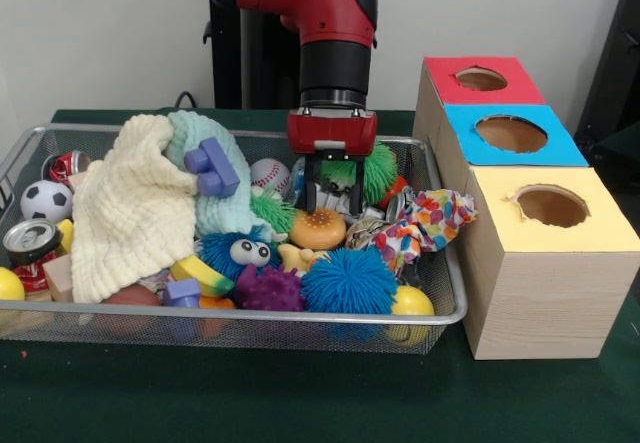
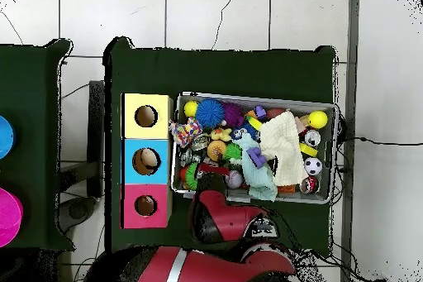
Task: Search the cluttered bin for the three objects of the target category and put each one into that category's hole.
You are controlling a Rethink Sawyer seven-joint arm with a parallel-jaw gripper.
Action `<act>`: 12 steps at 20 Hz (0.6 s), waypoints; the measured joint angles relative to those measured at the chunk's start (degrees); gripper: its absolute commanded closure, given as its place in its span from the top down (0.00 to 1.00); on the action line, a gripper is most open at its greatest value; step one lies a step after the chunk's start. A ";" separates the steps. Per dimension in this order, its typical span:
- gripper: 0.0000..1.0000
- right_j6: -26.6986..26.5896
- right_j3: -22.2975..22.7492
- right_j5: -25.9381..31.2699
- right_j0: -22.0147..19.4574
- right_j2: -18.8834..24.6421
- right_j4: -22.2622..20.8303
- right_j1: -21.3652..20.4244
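The wire mesh bin (image 1: 448, 315) is full of toys; it also shows in the overhead view (image 2: 256, 97). My gripper (image 1: 333, 201) reaches down into its back right part, just above and behind the toy burger (image 1: 318, 230), with its fingers (image 1: 312, 188) apart and nothing held between them. A small pale yellow figure (image 1: 292, 257) lies in front of the burger. I see no striped figure. The red-surround hole (image 1: 481, 78) is at the far end of the wooden box (image 1: 530, 303), and also shows in the overhead view (image 2: 146, 205). From overhead the gripper also shows.
Blue-surround (image 1: 511, 133) and yellow-surround (image 1: 551, 205) holes sit nearer on the box. A cream cloth (image 1: 130, 208) and a purple block (image 1: 212, 166) cover the bin's left. A green spiky ball (image 1: 380, 171), a blue spiky ball (image 1: 349, 281) and patterned fabric (image 1: 428, 221) crowd the gripper.
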 measured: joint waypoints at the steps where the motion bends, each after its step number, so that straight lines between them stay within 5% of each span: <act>1: 1.00 0.00 -0.38 0.13 -0.01 0.00 0.00 0.00; 12: 1.00 0.01 -3.29 13.60 -0.27 0.75 -0.43 -3.90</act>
